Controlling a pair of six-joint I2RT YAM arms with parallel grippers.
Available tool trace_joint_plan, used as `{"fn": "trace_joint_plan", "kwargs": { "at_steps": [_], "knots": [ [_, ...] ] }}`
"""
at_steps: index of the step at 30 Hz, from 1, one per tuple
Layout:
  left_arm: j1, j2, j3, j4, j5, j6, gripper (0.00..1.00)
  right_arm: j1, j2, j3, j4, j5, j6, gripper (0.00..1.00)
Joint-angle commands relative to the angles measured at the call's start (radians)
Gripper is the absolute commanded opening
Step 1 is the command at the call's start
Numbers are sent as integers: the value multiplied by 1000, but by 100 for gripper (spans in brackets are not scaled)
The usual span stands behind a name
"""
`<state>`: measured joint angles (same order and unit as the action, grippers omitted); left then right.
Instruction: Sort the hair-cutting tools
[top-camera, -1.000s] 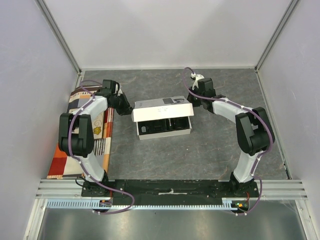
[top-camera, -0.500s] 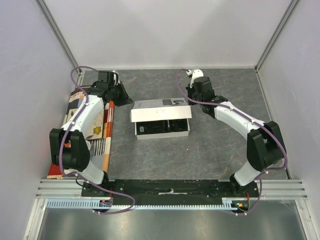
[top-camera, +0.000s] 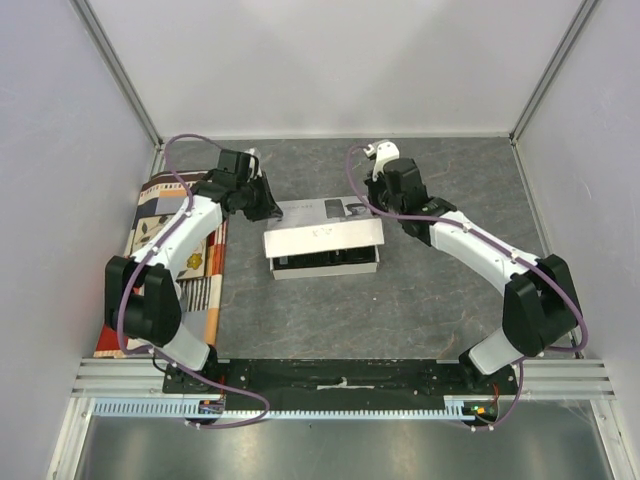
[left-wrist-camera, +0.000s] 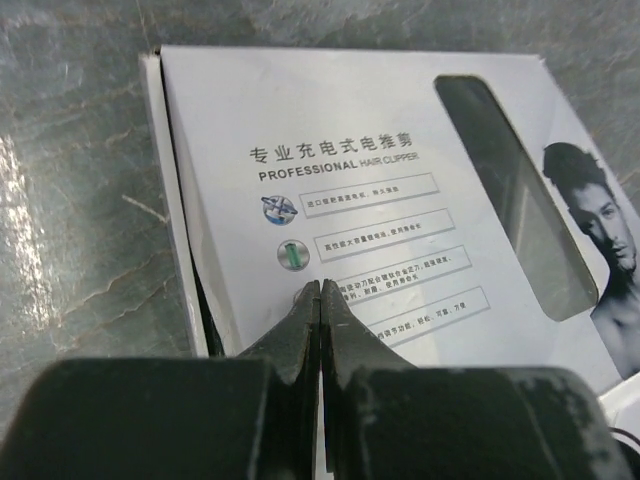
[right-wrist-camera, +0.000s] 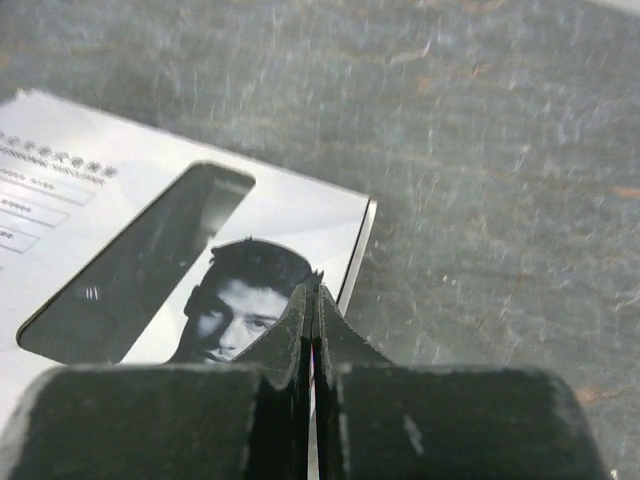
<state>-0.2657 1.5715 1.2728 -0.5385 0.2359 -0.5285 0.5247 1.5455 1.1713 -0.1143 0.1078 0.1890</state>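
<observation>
Mottled grey stone-textured table (top-camera: 430, 300) holds a glossy white rectangular box (top-camera: 325, 238); left hand (left-wrist-camera: 320, 285) and right hand (right-wrist-camera: 312, 290) both pressed together.

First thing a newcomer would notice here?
The white box mid-table, its printed lid partly covering a dark interior. Both arms reach to the lid with fingers shut: the left end effector over the printed text, the right end effector by the man's portrait. A bright patterned cloth lies at the left.
</observation>
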Motion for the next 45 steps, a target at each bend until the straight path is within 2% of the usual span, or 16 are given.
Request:
{"fn": "trace_joint_plan", "kwargs": {
  "at_steps": [1, 16, 28, 36, 41, 42, 45],
  "knots": [
    [-26, -41, -71, 23, -41, 36, 2, 26, -21, -96, 4, -13, 32, 0],
    [-69, -110, -316, 97, -87, -41, 2, 78, -44, -272, 2, 49, 135, 0],
    [-98, -70, -375, 118, -118, -70, 2, 90, 44, -291, -67, 59, 231, 0],
    [-101, -155, -300, 77, -145, -59, 2, 92, -28, -272, -67, 86, 222, 0],
    [-101, -275, -267, -4, -210, -39, 2, 93, -131, -249, -110, 122, 205, 16],
    [-101, -292, -260, -18, -231, -38, 2, 93, -145, -248, -122, 133, 205, 24],
    [-101, -352, -266, -77, -275, -31, 7, 92, -196, -252, -169, 177, 216, 37]
  ]
}}
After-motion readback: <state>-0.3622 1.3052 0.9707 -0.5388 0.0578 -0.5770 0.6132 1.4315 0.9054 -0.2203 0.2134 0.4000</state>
